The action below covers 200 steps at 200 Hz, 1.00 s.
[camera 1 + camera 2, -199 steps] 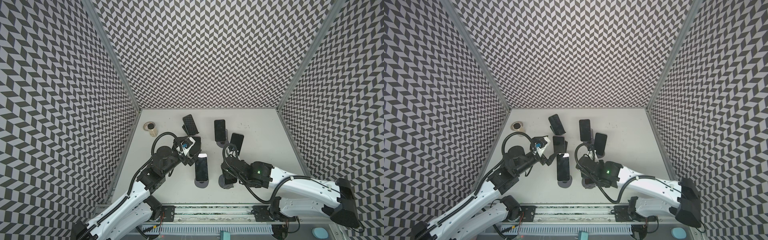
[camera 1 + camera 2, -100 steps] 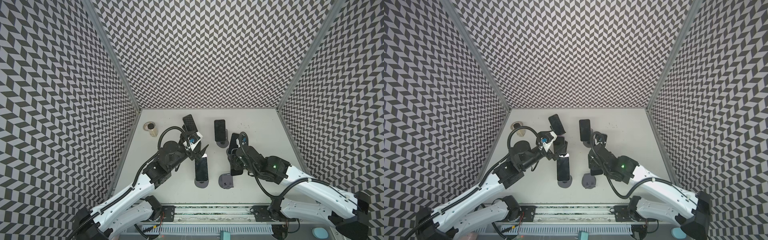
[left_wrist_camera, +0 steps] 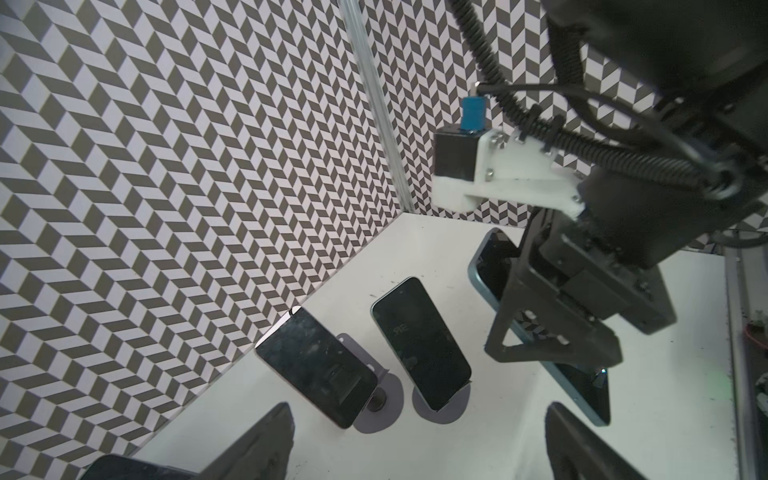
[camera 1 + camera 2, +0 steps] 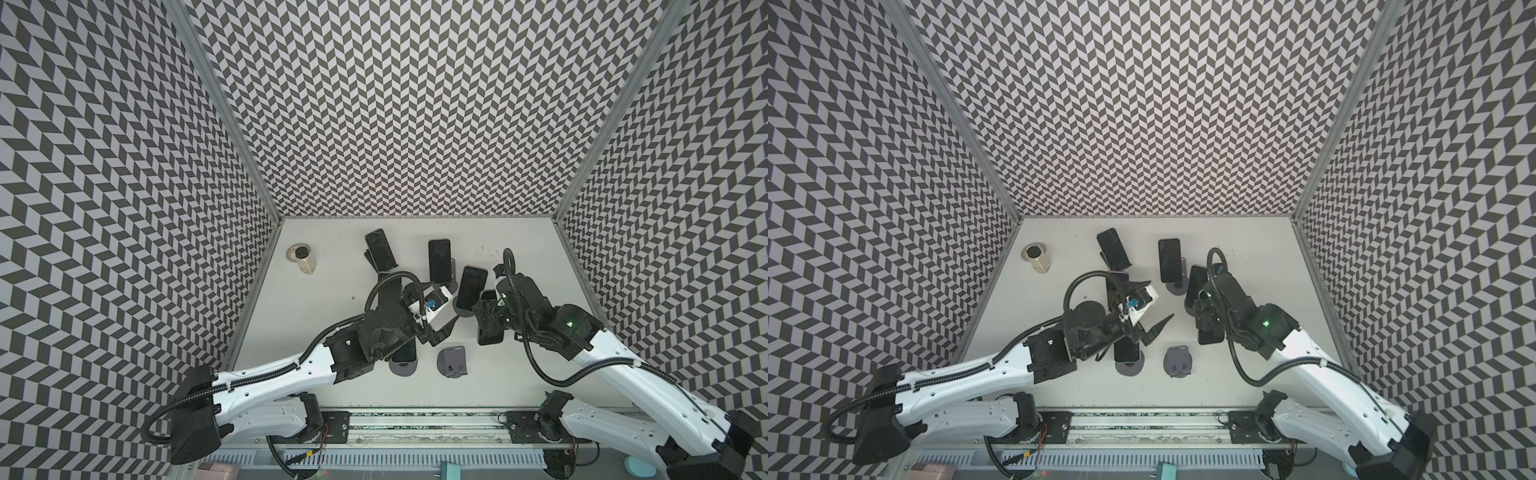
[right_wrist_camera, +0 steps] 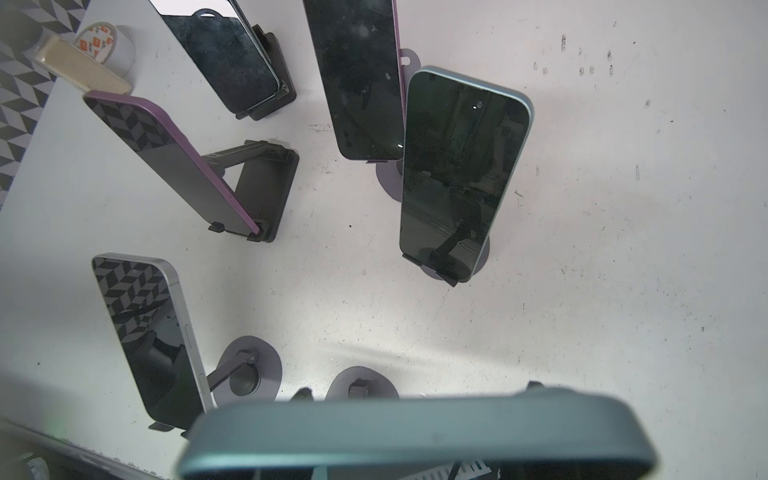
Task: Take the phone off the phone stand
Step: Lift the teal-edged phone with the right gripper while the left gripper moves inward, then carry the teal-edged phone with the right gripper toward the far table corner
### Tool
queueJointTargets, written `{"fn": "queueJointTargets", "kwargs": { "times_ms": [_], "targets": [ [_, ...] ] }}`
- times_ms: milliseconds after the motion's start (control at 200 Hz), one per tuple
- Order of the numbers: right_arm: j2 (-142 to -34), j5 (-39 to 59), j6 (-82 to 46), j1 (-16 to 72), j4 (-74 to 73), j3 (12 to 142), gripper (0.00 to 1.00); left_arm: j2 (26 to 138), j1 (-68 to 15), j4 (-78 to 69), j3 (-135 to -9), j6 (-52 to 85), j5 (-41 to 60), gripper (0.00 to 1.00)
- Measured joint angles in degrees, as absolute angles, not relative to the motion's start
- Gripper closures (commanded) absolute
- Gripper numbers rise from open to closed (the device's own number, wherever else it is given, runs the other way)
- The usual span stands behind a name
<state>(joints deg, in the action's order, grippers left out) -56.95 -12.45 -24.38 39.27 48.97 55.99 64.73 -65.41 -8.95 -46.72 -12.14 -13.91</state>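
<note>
Phone (image 4: pixel 490 334): you have it clear of its stand. It hangs above the table just right of centre in both top views, and its teal edge fills the bottom of the right wrist view.
Right gripper (image 4: pixel 485 316): your fingers are clamped on the phone's sides. The left wrist view shows 1 black finger (image 3: pixel 590 353) lying across its dark screen.
Phone stand (image 4: pixel 452 362): grey, round-footed and bare. It sits at lower centre, below and left of the phone, not touching it.
Change, phone: 1 second ago it sat on that stand with your right gripper around it. Now it is up and to the right of the stand.
Left gripper (image 4: pixel 1156 330): jaws spread wide, holding nothing, just up and left of the bare stand.
Change, left gripper: 1 second ago it hung further up and left in the frame. You have swung it right toward centre, with the jaws as wide as before.
Other phones (image 5: pixel 457 174): 5 stand on their stands in the right wrist view, all apart from your held phone.
Table (image 4: pixel 316 316): white and scuffed.
Tape roll (image 5: pixel 109 46): far upper left of the table, well apart from both grippers.
</note>
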Motion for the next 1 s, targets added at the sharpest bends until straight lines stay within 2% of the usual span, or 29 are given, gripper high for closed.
{"fn": "queueJointTargets", "kwargs": {
  "times_ms": [335,696,1001],
  "targets": [
    [-57.01,-10.09,-21.37,32.84,48.75,55.96,0.53,70.74,-66.78,-8.75,-52.77,-6.55,-13.63,0.06],
    [-61.87,-5.63,-18.11,22.68,44.60,56.01,0.53,79.92,-66.61,-7.60,-61.41,-8.05,-12.10,0.05],
    [-65.21,-2.39,-15.79,13.72,42.81,57.30,0.53,81.23,-66.13,-7.62,-62.94,-7.29,-10.83,0.06]
  ]
}}
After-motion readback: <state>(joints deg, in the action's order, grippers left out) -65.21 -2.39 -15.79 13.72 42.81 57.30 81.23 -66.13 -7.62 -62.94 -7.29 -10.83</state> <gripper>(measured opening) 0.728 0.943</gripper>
